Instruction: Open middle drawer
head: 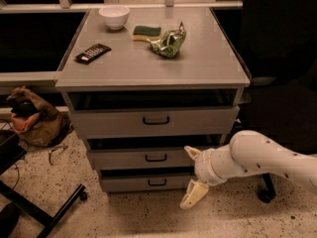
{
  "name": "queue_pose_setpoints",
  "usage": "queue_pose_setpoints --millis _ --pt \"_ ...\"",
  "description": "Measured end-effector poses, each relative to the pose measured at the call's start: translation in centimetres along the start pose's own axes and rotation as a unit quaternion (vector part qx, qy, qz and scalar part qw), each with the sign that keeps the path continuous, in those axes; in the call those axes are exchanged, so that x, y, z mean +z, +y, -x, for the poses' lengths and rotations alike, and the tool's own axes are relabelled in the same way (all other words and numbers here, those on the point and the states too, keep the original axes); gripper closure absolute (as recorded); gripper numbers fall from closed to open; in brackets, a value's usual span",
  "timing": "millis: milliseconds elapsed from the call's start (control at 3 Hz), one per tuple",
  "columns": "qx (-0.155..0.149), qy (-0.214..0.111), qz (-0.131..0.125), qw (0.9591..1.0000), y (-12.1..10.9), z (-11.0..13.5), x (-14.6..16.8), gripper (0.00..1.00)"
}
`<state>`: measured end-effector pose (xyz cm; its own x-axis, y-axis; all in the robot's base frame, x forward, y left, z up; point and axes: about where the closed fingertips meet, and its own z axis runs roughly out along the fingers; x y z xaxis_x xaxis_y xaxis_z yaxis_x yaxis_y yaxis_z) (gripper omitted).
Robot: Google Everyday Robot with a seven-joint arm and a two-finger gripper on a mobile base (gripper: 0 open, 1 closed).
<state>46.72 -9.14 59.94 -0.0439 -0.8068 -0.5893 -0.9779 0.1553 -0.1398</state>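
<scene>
Jaws stand spread before the middle drawer, right of its handle.

This looks like a workroom or test lab rather than a home. The floor is pale speckled stone, hard and bare. A plain grey metal table with three shallow drawers stands against a long dark bench. On the table sit mismatched props: a white bowl, a green-topped sponge, a crumpled green snack bag and a black remote-like device. A brown bag slumps on the floor at left, near the black legs of a stand. A white robot arm reaches in low from the right, its pincer spread wide by the right side of the middle drawer.
</scene>
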Motion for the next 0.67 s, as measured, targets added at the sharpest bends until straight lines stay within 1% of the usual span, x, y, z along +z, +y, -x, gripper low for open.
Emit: queue_pose_setpoints --millis 333,667 --pt "0.002 -0.011 -0.041 0.9991 -1.51 -0.73 0.62 0.00" --pt "0.002 -0.012 -0.041 0.9991 -1.47 -0.81 0.84 0.00"
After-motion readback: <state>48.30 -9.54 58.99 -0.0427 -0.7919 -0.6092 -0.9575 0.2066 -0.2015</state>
